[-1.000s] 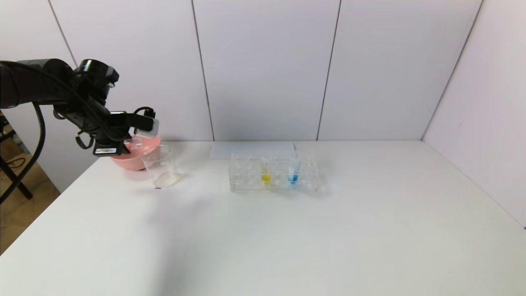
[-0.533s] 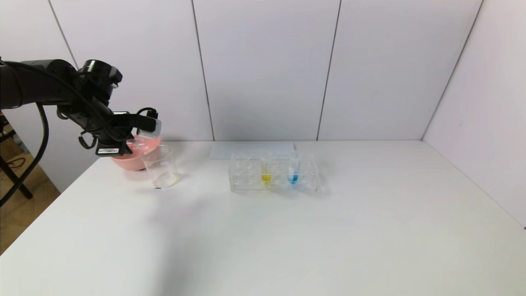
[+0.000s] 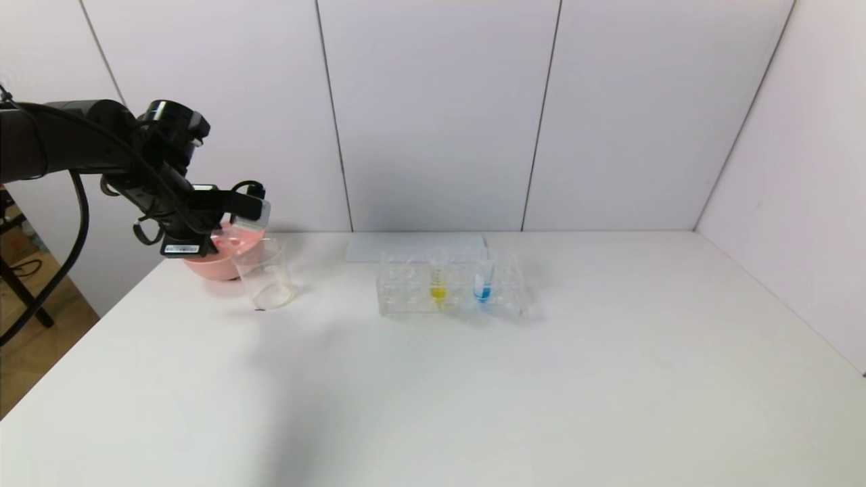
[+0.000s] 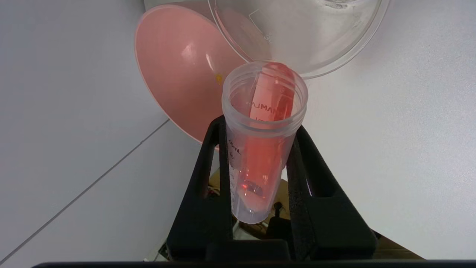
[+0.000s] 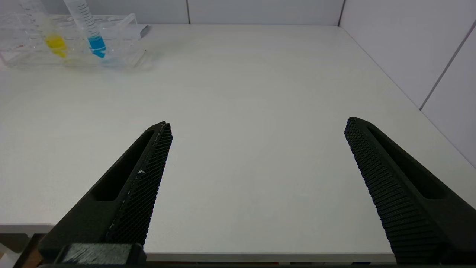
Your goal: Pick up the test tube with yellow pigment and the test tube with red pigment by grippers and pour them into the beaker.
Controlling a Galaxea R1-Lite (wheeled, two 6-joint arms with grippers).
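Observation:
My left gripper (image 3: pixel 226 230) is shut on the test tube with red pigment (image 4: pixel 262 149) and holds it tipped on its side above the far left of the table. Red liquid lies along the tube's wall up to its open mouth, which points at the beaker's rim (image 4: pixel 334 63). In the head view the beaker (image 3: pixel 265 276) stands just right of the gripper. The test tube with yellow pigment (image 3: pixel 438 287) stands in the clear rack (image 3: pixel 406 294); it also shows in the right wrist view (image 5: pixel 54 39). My right gripper (image 5: pixel 256 124) is open and empty over the table's front edge.
A pink bowl (image 3: pixel 206 265) sits behind and left of the beaker, under my left gripper. A tube with blue liquid (image 3: pixel 482 287) stands in the rack beside the yellow one. A flat white sheet (image 3: pixel 414 247) lies behind the rack.
My left gripper has shifted slightly to the right with the red tube, closer to the beaker. Nothing else moved.

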